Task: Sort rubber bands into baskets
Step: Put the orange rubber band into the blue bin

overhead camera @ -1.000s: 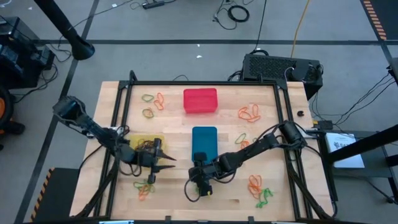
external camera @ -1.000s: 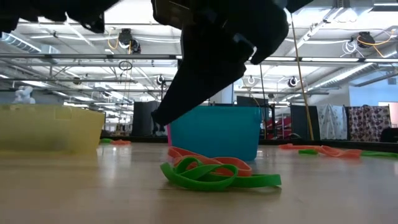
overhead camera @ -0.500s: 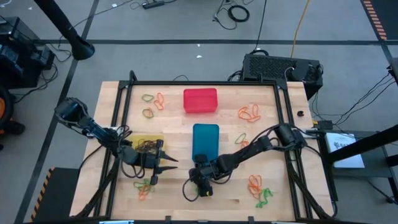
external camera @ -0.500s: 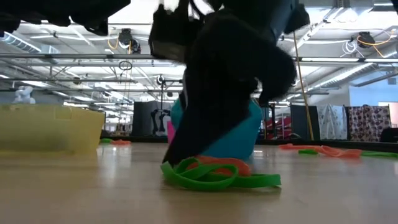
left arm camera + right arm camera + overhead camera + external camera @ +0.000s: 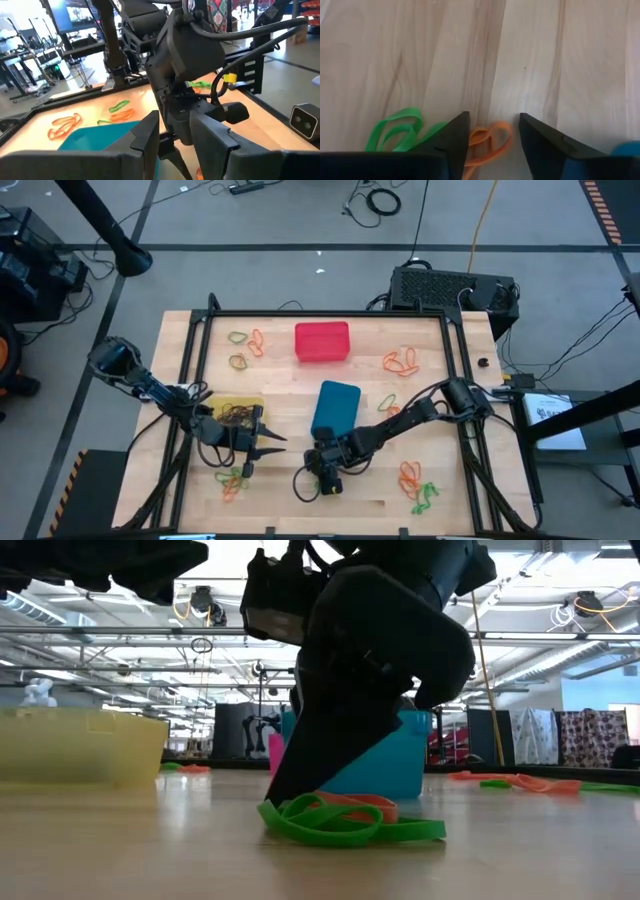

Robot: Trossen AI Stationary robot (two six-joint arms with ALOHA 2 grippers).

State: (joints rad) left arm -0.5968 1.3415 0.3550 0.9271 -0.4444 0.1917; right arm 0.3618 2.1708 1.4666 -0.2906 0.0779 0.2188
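Two right gripper fingers parted, empty, astride orange band; I'd pinch it alone, probably sparing green band.

- My right gripper hangs low over the worktop, jaws parted, with the orange band's loop between them.
- An orange band and a green band lie at my fingertips; whether I touch them I cannot tell.
- The blue basket sits tilted just behind that gripper, narrowing the way back.
- My left gripper and the yellow basket crowd the near-left side.
- Open wood lies between the red basket and the blue one.
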